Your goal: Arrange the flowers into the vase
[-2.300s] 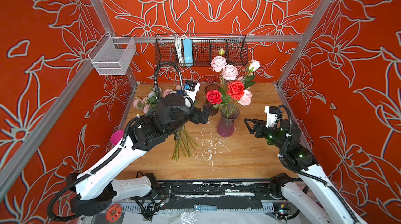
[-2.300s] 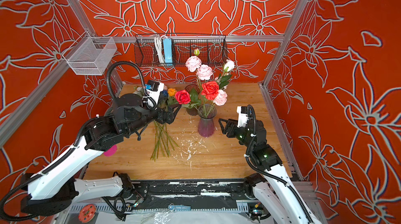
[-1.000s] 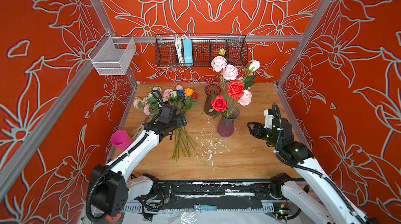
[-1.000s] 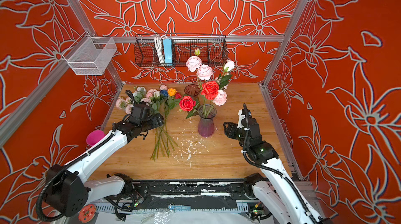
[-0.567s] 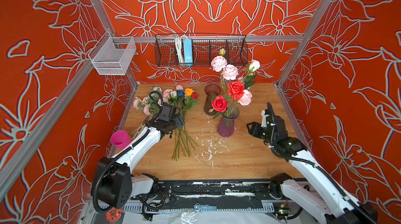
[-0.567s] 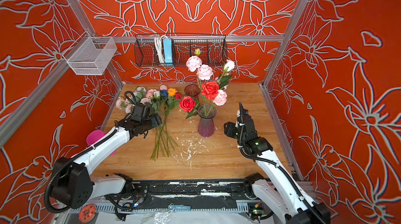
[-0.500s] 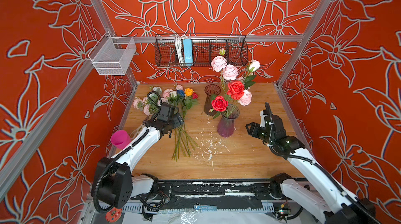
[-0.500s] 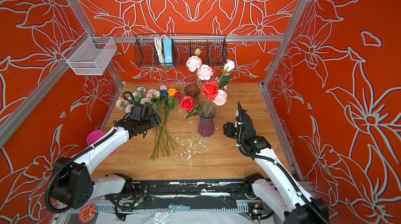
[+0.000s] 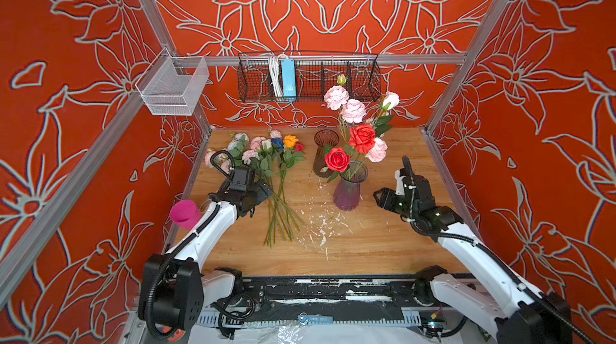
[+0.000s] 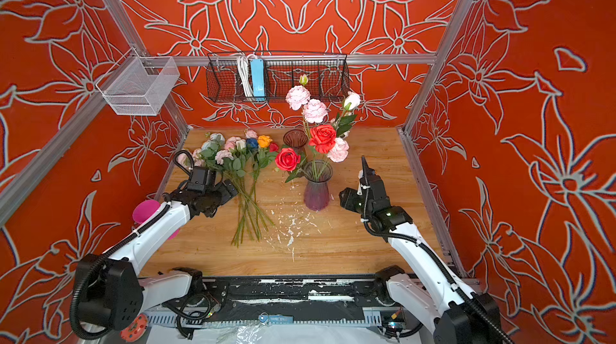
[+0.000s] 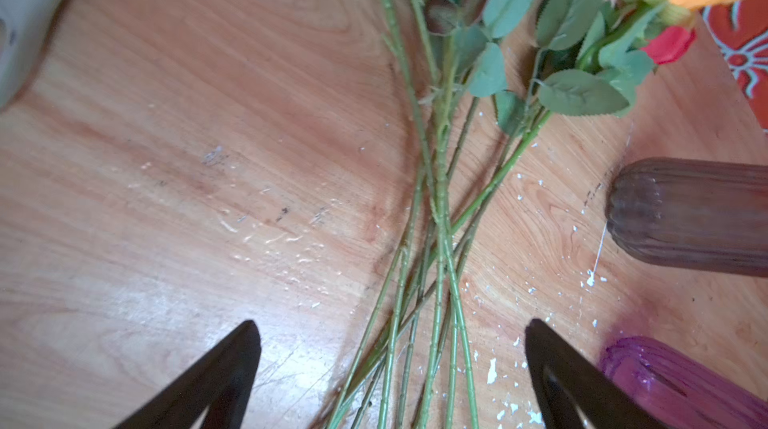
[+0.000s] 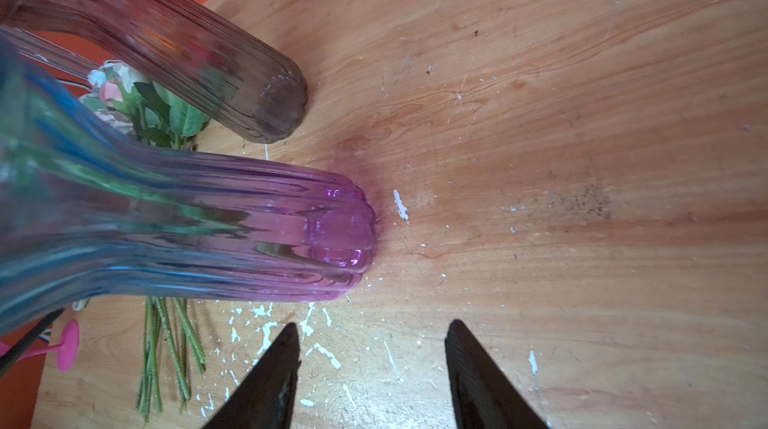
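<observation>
Several loose flowers (image 9: pixel 273 172) (image 10: pixel 241 165) lie on the wooden table at the back left, blooms towards the wall and green stems (image 11: pixel 436 240) fanning forward. My left gripper (image 9: pixel 263 192) (image 10: pixel 230 192) (image 11: pixel 388 327) is open, low over those stems, with the stems between its fingers and none held. The purple glass vase (image 9: pixel 348 189) (image 10: pixel 316 189) (image 12: pixel 249 231) stands mid-table holding two red roses and several pink blooms. My right gripper (image 9: pixel 378 195) (image 10: pixel 343 197) (image 12: pixel 372 327) is open and empty just right of the vase's base.
An empty brownish vase (image 9: pixel 325 152) (image 11: pixel 685 215) (image 12: pixel 208 65) stands behind the purple one. A pink cup (image 9: pixel 185 214) sits at the table's left edge. White flecks (image 9: pixel 320 222) dot the wood. A black wire basket (image 9: pixel 308 76) and a white mesh basket (image 9: pixel 173 87) hang on the frame.
The left arm left a red rose in the vase, swung back and came down over the lying stems, its jaws opening wider. The right gripper edged slightly towards the vase.
</observation>
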